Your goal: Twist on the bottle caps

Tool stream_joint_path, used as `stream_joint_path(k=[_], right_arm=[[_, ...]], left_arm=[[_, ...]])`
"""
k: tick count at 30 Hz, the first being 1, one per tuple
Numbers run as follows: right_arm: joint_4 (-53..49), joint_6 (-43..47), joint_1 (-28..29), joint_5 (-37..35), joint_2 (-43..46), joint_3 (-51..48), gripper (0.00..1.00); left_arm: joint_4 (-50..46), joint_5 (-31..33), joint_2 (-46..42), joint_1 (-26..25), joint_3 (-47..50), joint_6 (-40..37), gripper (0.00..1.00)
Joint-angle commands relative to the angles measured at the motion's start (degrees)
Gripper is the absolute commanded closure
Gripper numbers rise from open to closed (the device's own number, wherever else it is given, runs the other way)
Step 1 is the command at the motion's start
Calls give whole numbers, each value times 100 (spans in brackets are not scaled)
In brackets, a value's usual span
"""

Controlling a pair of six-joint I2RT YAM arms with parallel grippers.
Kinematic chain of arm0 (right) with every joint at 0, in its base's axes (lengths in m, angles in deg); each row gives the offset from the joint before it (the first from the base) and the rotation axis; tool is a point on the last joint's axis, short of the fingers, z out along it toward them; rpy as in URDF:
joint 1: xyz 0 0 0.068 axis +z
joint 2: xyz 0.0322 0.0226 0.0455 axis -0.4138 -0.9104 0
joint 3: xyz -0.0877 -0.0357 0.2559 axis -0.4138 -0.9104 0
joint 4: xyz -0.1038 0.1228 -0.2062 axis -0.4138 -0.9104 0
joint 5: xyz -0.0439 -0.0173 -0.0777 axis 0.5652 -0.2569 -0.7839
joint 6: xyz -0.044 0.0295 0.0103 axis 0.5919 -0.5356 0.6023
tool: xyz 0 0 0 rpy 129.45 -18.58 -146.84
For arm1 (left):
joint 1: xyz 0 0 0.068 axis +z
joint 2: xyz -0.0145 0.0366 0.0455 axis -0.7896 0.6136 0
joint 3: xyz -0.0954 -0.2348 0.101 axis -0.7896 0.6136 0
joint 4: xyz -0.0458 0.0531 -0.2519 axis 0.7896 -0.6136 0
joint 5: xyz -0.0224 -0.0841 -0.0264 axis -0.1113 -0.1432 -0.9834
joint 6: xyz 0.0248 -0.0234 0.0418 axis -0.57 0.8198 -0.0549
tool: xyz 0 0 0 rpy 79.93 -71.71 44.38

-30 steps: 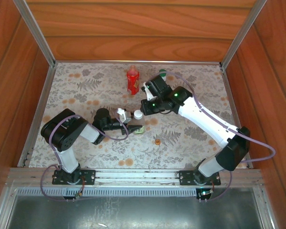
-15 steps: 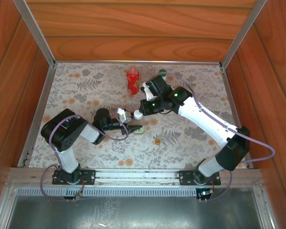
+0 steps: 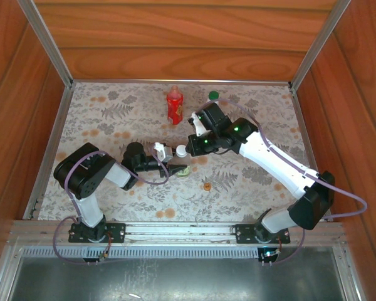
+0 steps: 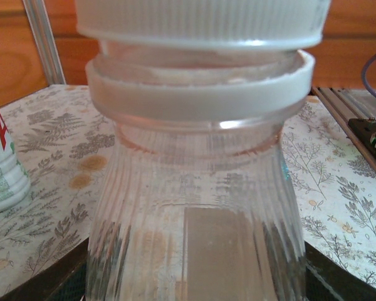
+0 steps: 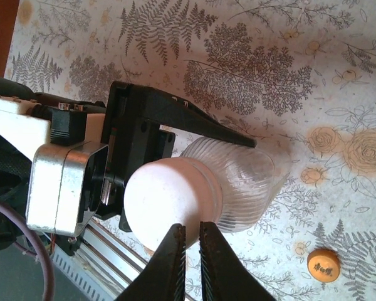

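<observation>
The cap (image 5: 169,204) is white, the ribbed bottle (image 5: 241,182) clear, the table (image 5: 250,75) fern-patterned.

The clear bottle (image 4: 194,219), ribbed and with a white neck ring, stands upright in the middle of the table (image 3: 106,125), the white cap (image 5: 169,204) sitting on its mouth. The orange-red cap (image 5: 324,264) lies on the table near it. The red bottle (image 3: 174,108) stands upright by the far edge, with the green cap (image 3: 213,95) to its right. The white bottle (image 4: 0,166), printed in green and red, stands near the clear one.
</observation>
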Motion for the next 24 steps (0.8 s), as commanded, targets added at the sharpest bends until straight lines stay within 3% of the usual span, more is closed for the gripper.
stream_joint_path(k=[1,4,8,14,24], right_arm=[[-128,-42,19,-5,149,-5,82],[-1,6,-48,-112,109,94,73],[24,118,-145,7,-162,303,71],[25,190,-194,169,-437,435,79],[177,-14,-194,907,266,-455,87]], left_arm=[[-7,-145,121,17,-28,-7,41],[-6,-162,128,21,-30,0,41],[-5,-195,121,22,-31,18,41],[-11,-192,111,22,-12,15,41],[-7,-173,139,24,-30,5,41]])
